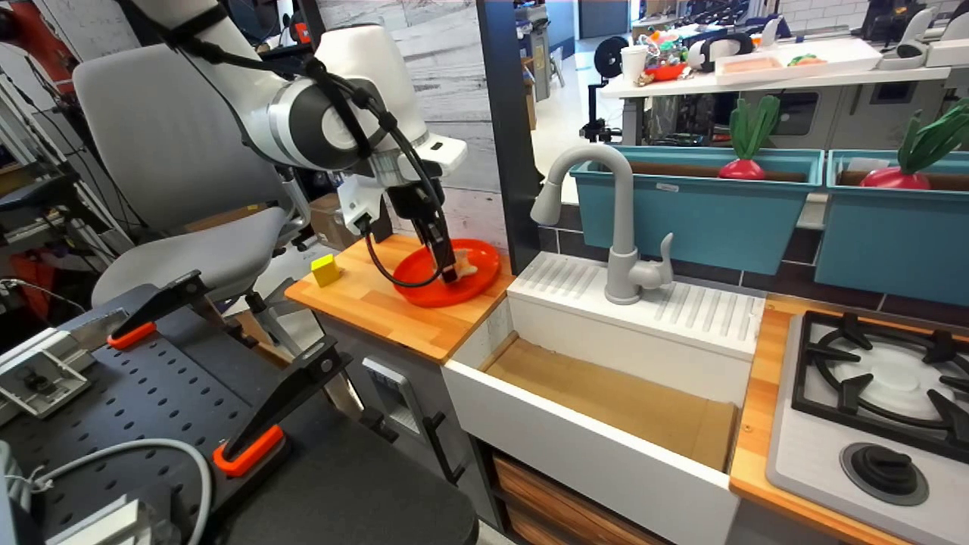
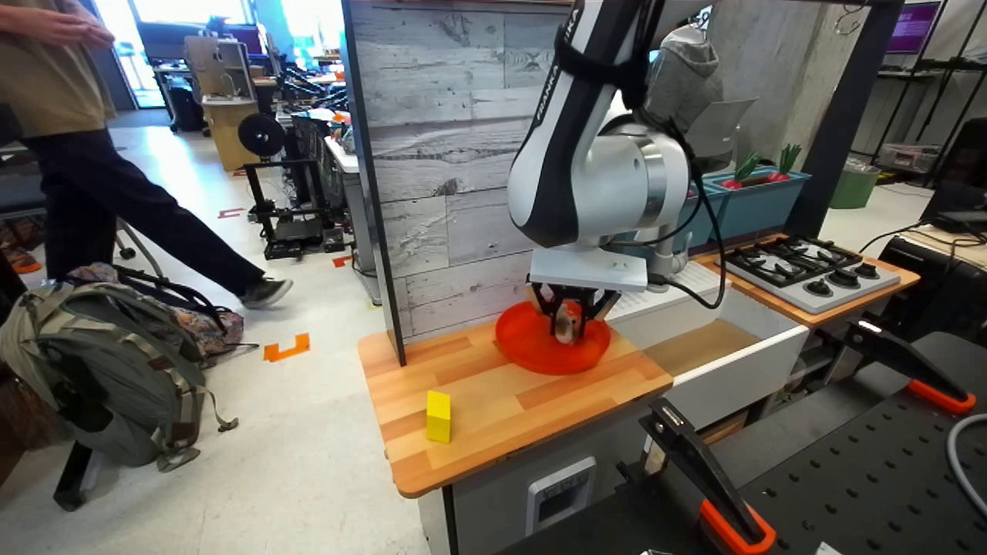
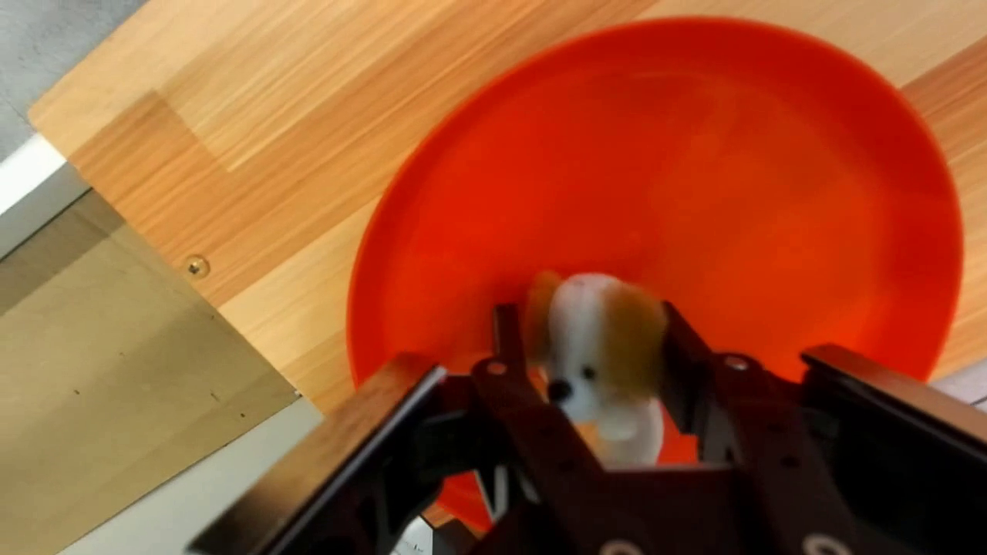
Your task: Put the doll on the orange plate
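Two fingers [image 3: 507, 331] of the gripper [image 3: 594, 331] open around the doll's head low over the plate [image 3: 655, 162], likely so letting go there means hardly any drop

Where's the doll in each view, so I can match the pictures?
In an exterior view: doll near centre, partly hidden.
In an exterior view: doll slightly right of and below centre.
Wrist view: doll below centre, slightly right.
Shared landmark: orange plate, backdrop to the doll each time.
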Robot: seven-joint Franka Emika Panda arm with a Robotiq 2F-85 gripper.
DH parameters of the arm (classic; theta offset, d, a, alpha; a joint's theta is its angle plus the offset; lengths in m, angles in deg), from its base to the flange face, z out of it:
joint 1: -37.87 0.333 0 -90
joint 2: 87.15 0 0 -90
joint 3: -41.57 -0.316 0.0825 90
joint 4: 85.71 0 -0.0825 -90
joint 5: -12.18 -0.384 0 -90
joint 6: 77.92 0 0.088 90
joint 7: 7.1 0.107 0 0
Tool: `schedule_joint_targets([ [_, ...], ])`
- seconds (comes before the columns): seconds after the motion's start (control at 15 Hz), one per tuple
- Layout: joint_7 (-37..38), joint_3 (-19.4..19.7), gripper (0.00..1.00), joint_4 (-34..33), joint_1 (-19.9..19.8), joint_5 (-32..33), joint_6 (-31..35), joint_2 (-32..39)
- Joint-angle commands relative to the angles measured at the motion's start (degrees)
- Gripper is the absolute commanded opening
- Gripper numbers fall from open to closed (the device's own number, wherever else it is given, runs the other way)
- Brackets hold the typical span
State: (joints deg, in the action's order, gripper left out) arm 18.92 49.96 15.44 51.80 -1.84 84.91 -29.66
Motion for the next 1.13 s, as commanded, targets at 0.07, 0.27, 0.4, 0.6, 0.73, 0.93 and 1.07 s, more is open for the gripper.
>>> schedule_joint_targets([
  [0.07, 1.29, 0.05, 0.84, -2.88, -0.14, 1.13, -3.33, 1.13],
  [0.27, -1.56, -3.56, 1.00, -2.04, -3.18, 0.41, -5.51, -0.73],
  [0.4, -3.73, -5.72, 1.00, 1.01, -4.06, 0.37, -4.02, -3.34],
  [0.6, -8.70, -8.73, 1.00, 10.84, -3.64, 1.05, 2.55, -10.54],
  [0.73, -11.91, -10.83, 1.00, 16.50, -3.50, 1.56, 6.45, -14.81],
  [0.93, -11.35, -11.01, 1.00, 14.20, -2.93, 1.83, 4.85, -13.02],
  [1.07, -11.26, -11.37, 1.00, 15.98, -2.70, 1.92, 4.81, -14.74],
])
